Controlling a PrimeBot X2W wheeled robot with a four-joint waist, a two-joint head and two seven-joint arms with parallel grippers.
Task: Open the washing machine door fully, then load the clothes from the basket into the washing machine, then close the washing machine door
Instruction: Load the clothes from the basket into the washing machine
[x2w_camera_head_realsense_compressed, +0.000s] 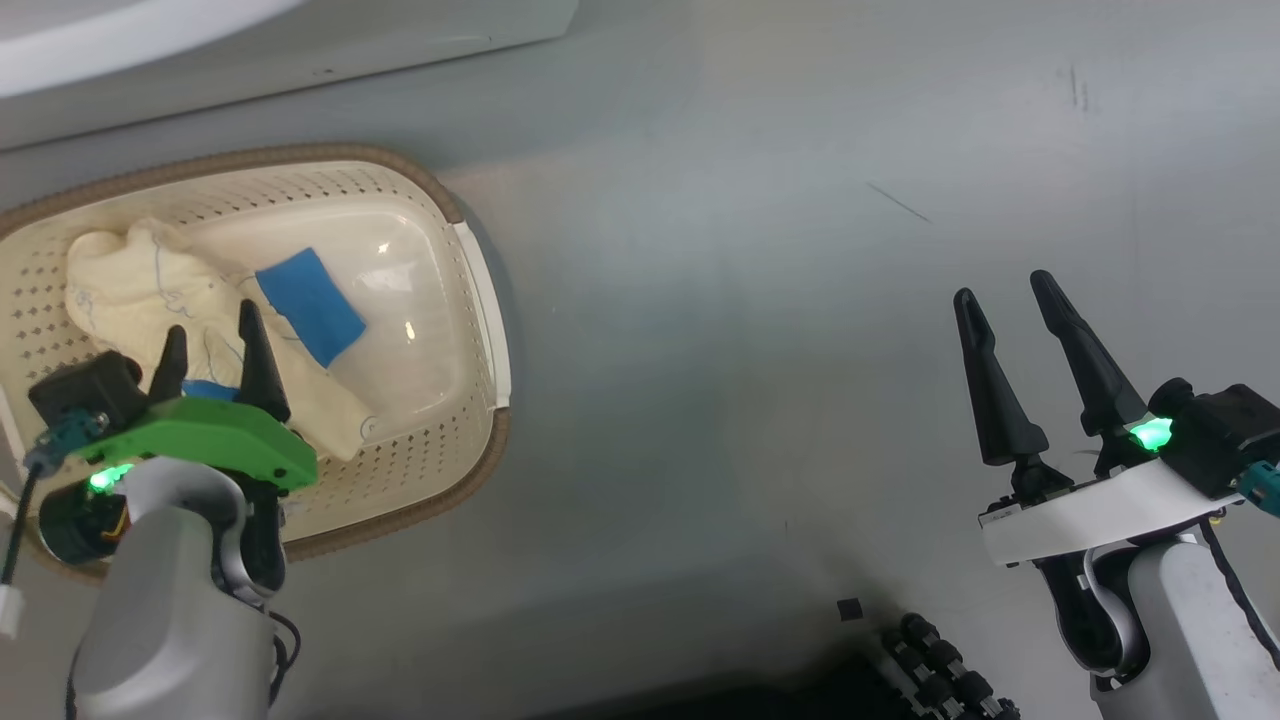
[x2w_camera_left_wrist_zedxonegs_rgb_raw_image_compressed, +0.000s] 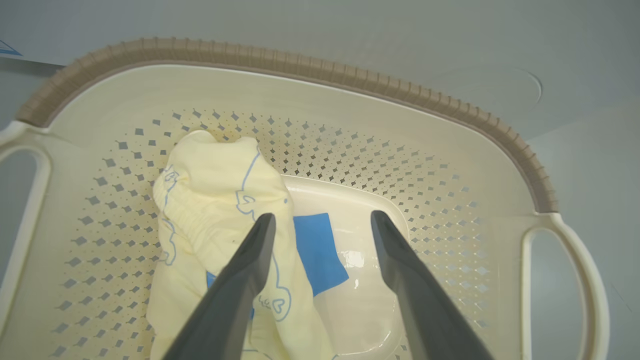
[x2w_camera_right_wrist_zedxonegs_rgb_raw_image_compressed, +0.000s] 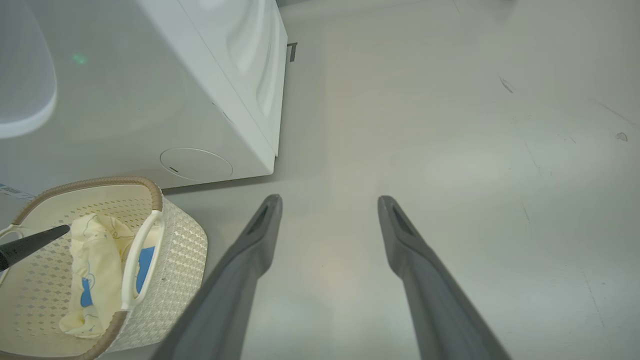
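Both grippers released, holding nothing: left gripper (x2w_camera_head_realsense_compressed: 211, 320) poised over the clothes (x2w_camera_head_realsense_compressed: 140, 285) in the basket (x2w_camera_head_realsense_compressed: 482, 465) (left side), right gripper (x2w_camera_head_realsense_compressed: 1003, 285) over floor (x2w_camera_head_realsense_compressed: 750, 300). Risk: a shallow pinch may slip off, or snag basket perforations.

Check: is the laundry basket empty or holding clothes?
Holding clothes: a pale yellow printed garment and a small blue cloth lie inside the laundry basket, leaving part of its floor bare.

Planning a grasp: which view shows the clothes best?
The left wrist view: the clothes lie close up in the basket, prints and blue piece plain. In the head view the left gripper covers part of them. The right wrist view shows them small, partly behind a basket handle.
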